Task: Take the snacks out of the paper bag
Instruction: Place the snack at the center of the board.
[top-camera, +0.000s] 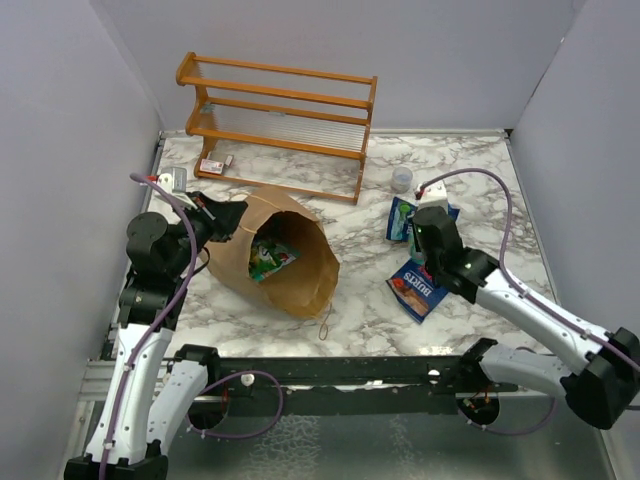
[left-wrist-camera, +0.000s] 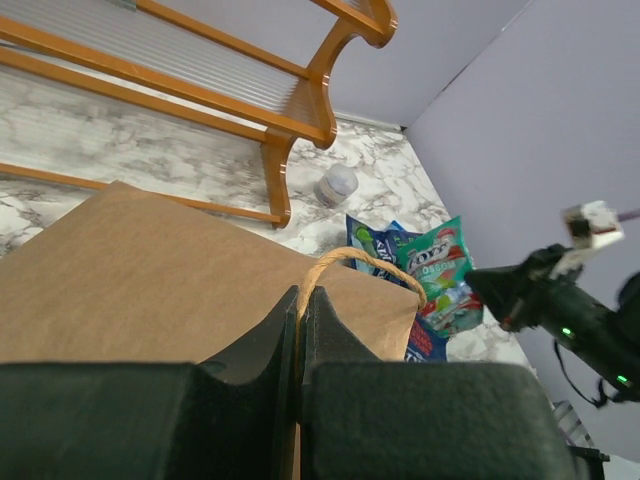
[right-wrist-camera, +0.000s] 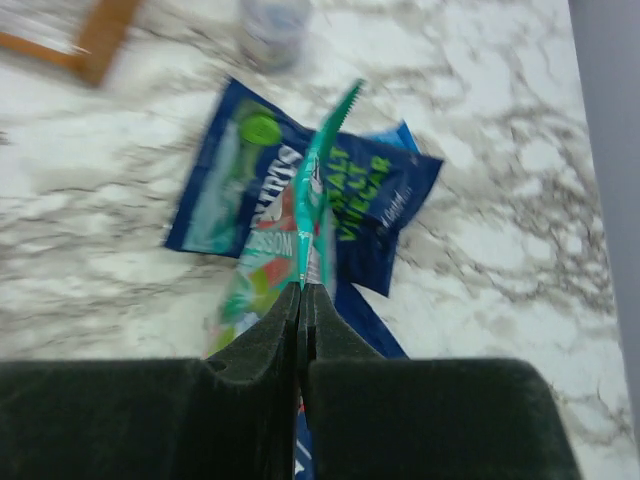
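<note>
The brown paper bag (top-camera: 300, 285) lies on its side with its mouth open toward the front right. A green snack packet (top-camera: 270, 258) shows inside it. My left gripper (top-camera: 226, 216) is shut on the bag's twisted handle (left-wrist-camera: 350, 258) at the upper rim, over the bag's wall (left-wrist-camera: 150, 270). My right gripper (top-camera: 424, 238) is shut on the top edge of a teal packet (right-wrist-camera: 318, 170), which hangs just above the table. Under it lie a dark blue packet (right-wrist-camera: 385, 205), a blue packet (right-wrist-camera: 225, 185) and a larger dark blue pouch (top-camera: 417, 290).
A wooden rack (top-camera: 280, 120) stands at the back. A small clear cup (top-camera: 401, 178) sits right of its foot, close to the packets. A red-and-white flat packet (top-camera: 212, 166) lies at the back left. The bag's other handle (top-camera: 322, 325) trails on the marble table (top-camera: 480, 180).
</note>
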